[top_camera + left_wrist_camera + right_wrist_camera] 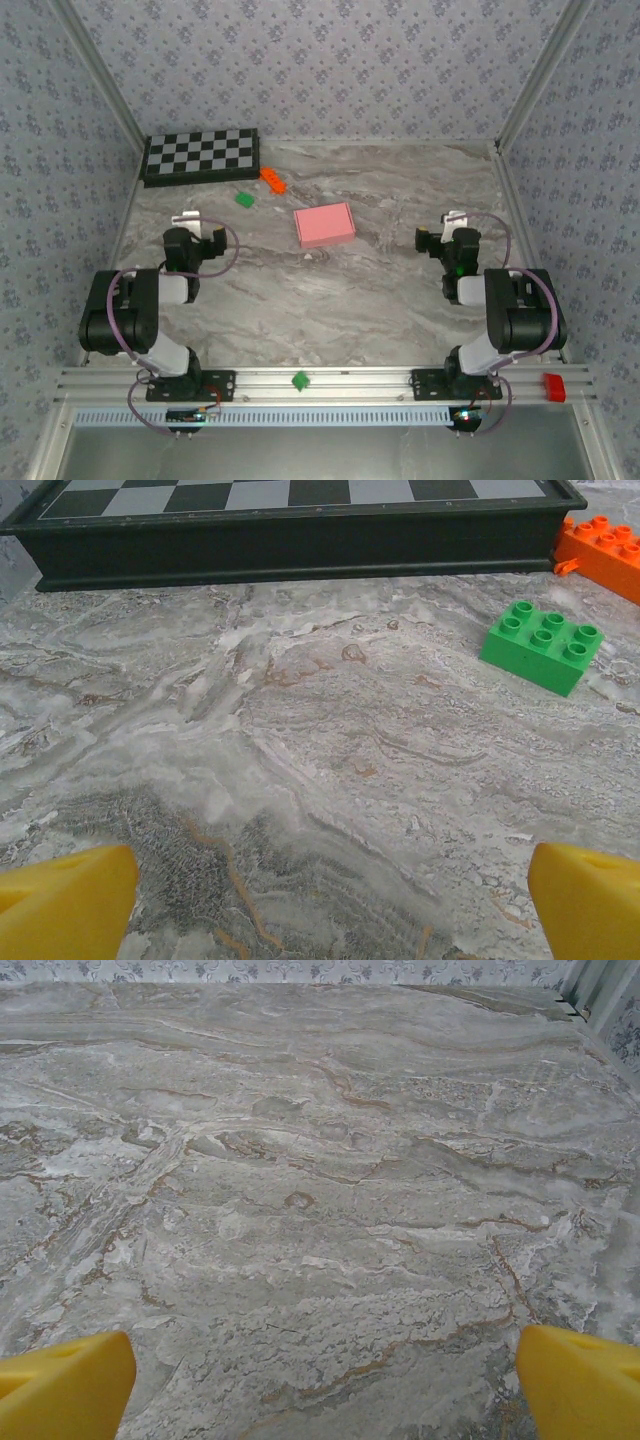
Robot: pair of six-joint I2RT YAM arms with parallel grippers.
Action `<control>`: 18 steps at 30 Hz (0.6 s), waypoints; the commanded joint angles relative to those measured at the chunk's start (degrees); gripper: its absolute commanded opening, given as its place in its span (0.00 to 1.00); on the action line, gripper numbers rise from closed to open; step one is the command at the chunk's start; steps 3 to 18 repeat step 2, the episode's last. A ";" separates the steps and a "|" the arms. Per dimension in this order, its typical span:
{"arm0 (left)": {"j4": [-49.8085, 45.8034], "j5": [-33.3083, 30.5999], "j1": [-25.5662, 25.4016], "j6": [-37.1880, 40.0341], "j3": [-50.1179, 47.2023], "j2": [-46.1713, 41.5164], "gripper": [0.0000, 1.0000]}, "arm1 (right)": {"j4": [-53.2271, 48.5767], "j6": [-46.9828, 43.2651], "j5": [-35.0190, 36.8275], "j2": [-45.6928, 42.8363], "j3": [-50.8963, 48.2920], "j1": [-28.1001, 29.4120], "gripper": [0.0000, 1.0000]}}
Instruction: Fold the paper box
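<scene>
The paper box (325, 225) lies in the middle of the worktop (370, 295) as a flat, closed pink rectangle, so the folding looks finished or nearly so. The left claw (328, 908) and right claw (325, 1388) sit well apart from it, both spread open and empty.

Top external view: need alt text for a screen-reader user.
A small flat pink paper box lies mid-table on the marble table, between the left claw and right claw, touched by neither. A checkerboard, orange brick and green brick sit far left.
</scene>
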 commanded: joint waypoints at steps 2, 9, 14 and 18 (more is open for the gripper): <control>0.27 -0.54 0.37 -0.94 1.55 0.39 1.00 | 0.00 0.46 0.99 0.50 1.27 -0.30 1.00; 0.27 -0.54 0.37 -0.94 1.55 0.39 1.00 | 0.00 0.46 0.99 0.50 1.27 -0.30 1.00; 0.27 -0.54 0.37 -0.94 1.55 0.39 1.00 | 0.00 0.46 0.99 0.50 1.27 -0.30 1.00; 0.27 -0.54 0.37 -0.94 1.55 0.39 1.00 | 0.00 0.46 0.99 0.50 1.27 -0.30 1.00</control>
